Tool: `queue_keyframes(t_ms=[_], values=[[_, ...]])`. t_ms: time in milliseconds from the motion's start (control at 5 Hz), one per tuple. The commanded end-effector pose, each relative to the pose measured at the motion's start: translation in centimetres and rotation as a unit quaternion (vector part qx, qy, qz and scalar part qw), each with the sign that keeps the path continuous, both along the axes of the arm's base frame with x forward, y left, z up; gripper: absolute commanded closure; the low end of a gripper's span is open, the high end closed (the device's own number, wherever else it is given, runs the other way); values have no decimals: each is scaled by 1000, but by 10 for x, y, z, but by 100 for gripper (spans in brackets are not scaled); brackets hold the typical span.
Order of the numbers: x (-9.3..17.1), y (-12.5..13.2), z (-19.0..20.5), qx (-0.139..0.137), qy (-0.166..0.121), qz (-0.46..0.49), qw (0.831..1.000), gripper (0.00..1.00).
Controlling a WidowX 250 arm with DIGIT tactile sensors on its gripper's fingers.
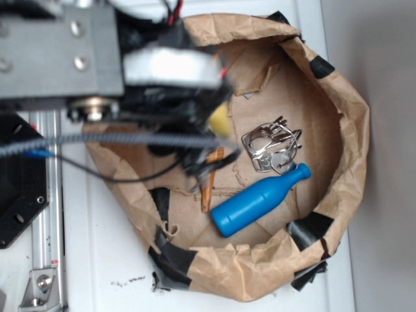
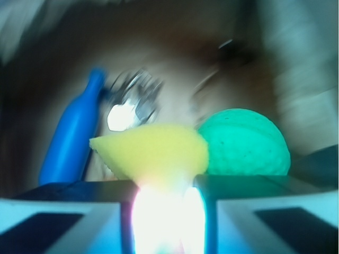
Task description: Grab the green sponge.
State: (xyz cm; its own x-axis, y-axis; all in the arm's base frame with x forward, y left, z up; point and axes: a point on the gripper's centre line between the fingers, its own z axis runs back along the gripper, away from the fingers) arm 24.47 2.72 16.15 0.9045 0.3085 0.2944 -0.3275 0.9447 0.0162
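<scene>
While the wrist view blurs, the wedge-shaped yellow foam sponge (image 2: 153, 153) sits pinched between the gripper (image 2: 161, 198) jaws, long axis sideways, tip pointing left. Right of it, touching, a dimpled green ball (image 2: 246, 143); left, a smooth blue plastic bottle (image 2: 71, 140). No writing is legible.

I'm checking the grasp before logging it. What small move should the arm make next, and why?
Probably lift straight up a little. In the wrist view the yellow green sponge sits between the gripper fingers, seemingly pinched, with the green ball right beside it; a vertical rise would avoid nudging it or the blue bottle.
</scene>
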Motion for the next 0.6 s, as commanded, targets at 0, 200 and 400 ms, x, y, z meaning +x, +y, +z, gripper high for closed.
queue_keyframes(t_ms=[0,200,400], values=[[16,-3,27,-65,-30,-14,997,100],[14,-7,16,-75,-17,-8,997,100],[10,-9,5,-92,-13,-1,996,100]])
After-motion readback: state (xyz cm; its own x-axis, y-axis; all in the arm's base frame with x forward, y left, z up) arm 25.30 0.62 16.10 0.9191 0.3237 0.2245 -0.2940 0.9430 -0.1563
